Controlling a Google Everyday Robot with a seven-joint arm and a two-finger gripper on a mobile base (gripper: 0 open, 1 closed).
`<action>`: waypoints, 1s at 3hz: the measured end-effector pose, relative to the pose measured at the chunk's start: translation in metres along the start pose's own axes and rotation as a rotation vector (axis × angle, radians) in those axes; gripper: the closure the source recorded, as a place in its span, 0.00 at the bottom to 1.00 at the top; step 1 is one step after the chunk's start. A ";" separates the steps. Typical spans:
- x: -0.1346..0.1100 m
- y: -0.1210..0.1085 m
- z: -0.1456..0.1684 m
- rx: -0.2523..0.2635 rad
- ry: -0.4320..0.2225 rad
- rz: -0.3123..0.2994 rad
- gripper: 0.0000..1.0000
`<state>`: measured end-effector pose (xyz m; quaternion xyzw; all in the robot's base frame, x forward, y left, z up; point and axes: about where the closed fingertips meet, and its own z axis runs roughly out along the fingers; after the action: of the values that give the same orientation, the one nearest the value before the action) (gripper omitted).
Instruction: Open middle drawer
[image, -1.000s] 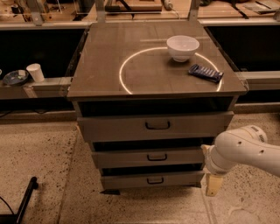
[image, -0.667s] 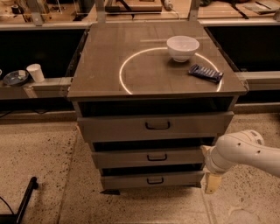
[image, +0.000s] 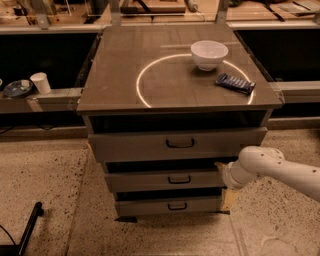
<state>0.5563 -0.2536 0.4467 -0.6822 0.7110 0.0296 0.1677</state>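
Observation:
The middle drawer (image: 165, 180) is the second of three grey-brown drawers in a cabinet, with a small black loop handle (image: 179, 179) at its centre. The first drawer (image: 150, 145) above it stands out a little further, with a dark gap over each drawer front. The third drawer (image: 150, 206) is the lowest. My gripper (image: 226, 184) is at the end of the white arm (image: 270, 167), which comes in from the right. It is at the right end of the middle drawer's front, well to the right of the handle.
On the cabinet top (image: 115, 85) stand a white bowl (image: 208, 53) and a dark blue packet (image: 235, 83), inside a bright ring of light. A shelf to the left holds a white cup (image: 40, 82) and a dish (image: 17, 88). A black bar (image: 29, 227) lies on the speckled floor at the lower left.
My arm has shifted slightly left, bringing the gripper closer to the right end of the middle drawer. The drawers have not moved.

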 end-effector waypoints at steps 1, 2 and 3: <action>-0.007 -0.012 0.029 -0.032 -0.024 -0.021 0.14; -0.013 -0.012 0.042 -0.051 -0.039 -0.038 0.37; -0.019 -0.006 0.035 -0.053 -0.032 -0.064 0.33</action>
<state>0.5690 -0.2264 0.4199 -0.7084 0.6849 0.0541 0.1618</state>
